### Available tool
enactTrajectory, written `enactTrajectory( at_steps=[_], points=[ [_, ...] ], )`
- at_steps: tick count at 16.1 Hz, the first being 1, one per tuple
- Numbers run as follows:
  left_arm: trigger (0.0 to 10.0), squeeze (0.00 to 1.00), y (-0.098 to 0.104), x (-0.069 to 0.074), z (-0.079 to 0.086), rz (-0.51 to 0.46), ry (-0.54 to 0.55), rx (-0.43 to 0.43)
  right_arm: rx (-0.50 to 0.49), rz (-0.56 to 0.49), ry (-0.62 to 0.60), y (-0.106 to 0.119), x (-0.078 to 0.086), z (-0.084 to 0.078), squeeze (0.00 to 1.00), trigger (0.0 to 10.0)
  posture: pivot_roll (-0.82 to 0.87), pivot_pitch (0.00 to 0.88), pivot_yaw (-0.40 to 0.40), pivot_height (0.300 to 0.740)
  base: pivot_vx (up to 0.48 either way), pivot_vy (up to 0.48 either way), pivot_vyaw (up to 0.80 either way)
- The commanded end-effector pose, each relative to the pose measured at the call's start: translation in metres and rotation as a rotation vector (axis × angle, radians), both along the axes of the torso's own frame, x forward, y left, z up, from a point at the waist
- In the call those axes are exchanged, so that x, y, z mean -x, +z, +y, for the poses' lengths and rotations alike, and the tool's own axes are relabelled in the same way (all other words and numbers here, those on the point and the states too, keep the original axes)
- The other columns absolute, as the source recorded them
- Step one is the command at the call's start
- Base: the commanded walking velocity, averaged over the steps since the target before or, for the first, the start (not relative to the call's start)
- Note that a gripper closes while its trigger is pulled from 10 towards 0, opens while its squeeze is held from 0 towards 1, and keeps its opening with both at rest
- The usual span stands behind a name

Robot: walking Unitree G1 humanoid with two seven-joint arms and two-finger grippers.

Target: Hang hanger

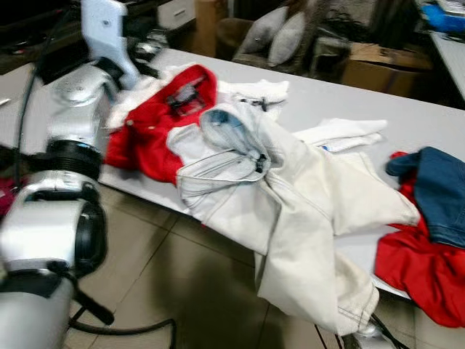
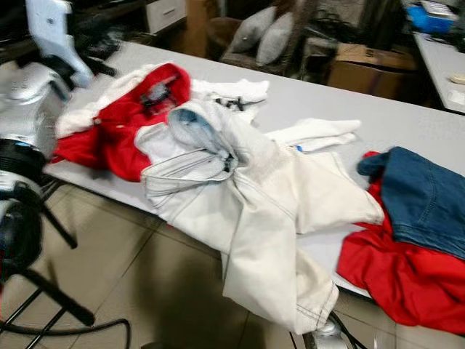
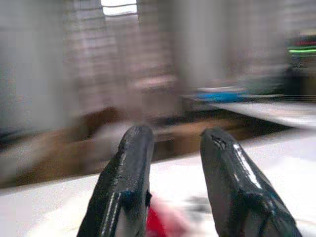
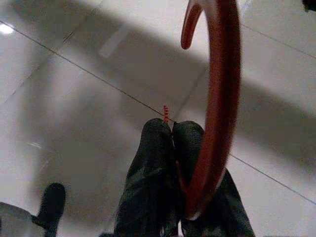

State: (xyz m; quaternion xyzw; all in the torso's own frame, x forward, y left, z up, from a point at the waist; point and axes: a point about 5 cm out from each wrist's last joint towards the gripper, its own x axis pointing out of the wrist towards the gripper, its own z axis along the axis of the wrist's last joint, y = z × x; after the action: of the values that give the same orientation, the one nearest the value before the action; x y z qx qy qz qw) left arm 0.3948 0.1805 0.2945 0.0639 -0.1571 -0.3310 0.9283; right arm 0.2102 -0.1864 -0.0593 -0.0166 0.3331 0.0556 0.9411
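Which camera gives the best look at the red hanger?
The right wrist view: the red hanger runs close up from the shut right claw to its curved hook. The eye views show clothes on the table; the left wrist view shows its open claw.

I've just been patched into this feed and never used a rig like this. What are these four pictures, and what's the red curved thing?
It is a humanoid robot with two silver arms ending in two-finger black grippers. The two wide pictures come from its head camera, looking down at a white table piled with clothes: a pair of white trousers, a red garment and a blue denim piece. The other two come from wrist cameras. The left gripper is open, raised over the table. The right gripper is shut on a red hanger, above the tiled floor.
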Motion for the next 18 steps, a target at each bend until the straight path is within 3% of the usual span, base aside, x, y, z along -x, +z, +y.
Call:
enactTrajectory(
  at_steps=[1, 2, 3, 5, 7, 8, 10, 11, 12, 15, 17, 18],
  points=[
    [10.0, 0.00, -0.010, 0.010, -0.024, 0.064, -0.245, -0.062, -0.004, -0.021, -0.009, 0.003, -0.005, 0.000, 0.00, 10.0, 0.12, 0.000, 0.009, 0.740, 0.000, 0.000, 0.00],
    [10.0, 0.00, -0.035, 0.027, -0.041, 0.153, -0.452, -0.196, -0.004, -0.020, -0.010, 0.003, -0.005, 0.000, 0.00, 10.0, 0.12, 0.000, 0.013, 0.740, 0.000, 0.000, 0.00],
    [10.0, 0.00, -0.061, 0.034, -0.049, 0.212, -0.503, -0.344, -0.005, -0.020, -0.011, 0.003, -0.005, 0.000, 0.00, 10.0, 0.11, 0.000, 0.013, 0.740, 0.000, 0.000, 0.00],
    [10.0, 0.00, -0.087, 0.042, -0.053, 0.285, -0.570, -0.481, -0.005, -0.019, -0.012, 0.003, -0.006, 0.000, 0.00, 10.0, 0.11, 0.000, 0.012, 0.740, 0.000, 0.000, 0.00],
    [10.0, 0.00, -0.126, 0.062, -0.061, 0.464, -0.726, -0.666, -0.004, -0.017, -0.007, 0.003, -0.006, 0.000, 0.00, 10.0, 0.12, 0.000, 0.010, 0.740, 0.000, 0.000, 0.00],
    [10.0, 0.00, -0.140, 0.064, -0.066, 0.496, -0.705, -0.727, -0.005, -0.015, -0.005, 0.003, -0.006, 0.000, 0.00, 10.0, 0.12, 0.000, 0.010, 0.740, 0.000, 0.000, 0.00],
    [10.0, 0.00, -0.156, 0.055, -0.073, 0.509, -0.591, -0.758, -0.005, -0.014, -0.004, 0.003, -0.006, 0.001, 0.00, 10.0, 0.11, 0.000, 0.012, 0.740, 0.000, 0.000, 0.00],
    [10.0, 0.00, -0.168, 0.044, -0.076, 0.524, -0.437, -0.784, -0.006, -0.014, -0.004, 0.003, -0.006, 0.001, 0.00, 10.0, 0.11, 0.000, 0.016, 0.740, 0.000, 0.000, 0.00],
    [10.0, 0.00, -0.170, 0.041, -0.076, 0.527, -0.394, -0.794, -0.006, -0.014, -0.004, 0.003, -0.006, 0.001, 0.00, 10.0, 0.11, 0.000, 0.016, 0.740, 0.000, 0.000, 0.00],
    [10.0, 0.00, -0.183, 0.026, -0.067, 0.543, -0.074, -0.869, -0.004, -0.015, -0.007, 0.003, -0.005, 0.000, 0.00, 10.0, 0.11, 0.000, 0.017, 0.740, 0.000, 0.000, 0.00],
    [10.0, 0.00, -0.178, 0.013, -0.063, 0.456, 0.144, -0.876, -0.003, -0.016, -0.005, 0.003, -0.006, -0.001, 0.00, 10.0, 0.10, 0.000, 0.014, 0.740, 0.000, 0.000, 0.00],
    [10.0, 0.00, -0.174, 0.010, -0.063, 0.425, 0.195, -0.869, -0.003, -0.017, -0.004, 0.003, -0.006, -0.001, 0.00, 10.0, 0.10, 0.000, 0.014, 0.740, 0.000, 0.000, 0.00]
  ],
)
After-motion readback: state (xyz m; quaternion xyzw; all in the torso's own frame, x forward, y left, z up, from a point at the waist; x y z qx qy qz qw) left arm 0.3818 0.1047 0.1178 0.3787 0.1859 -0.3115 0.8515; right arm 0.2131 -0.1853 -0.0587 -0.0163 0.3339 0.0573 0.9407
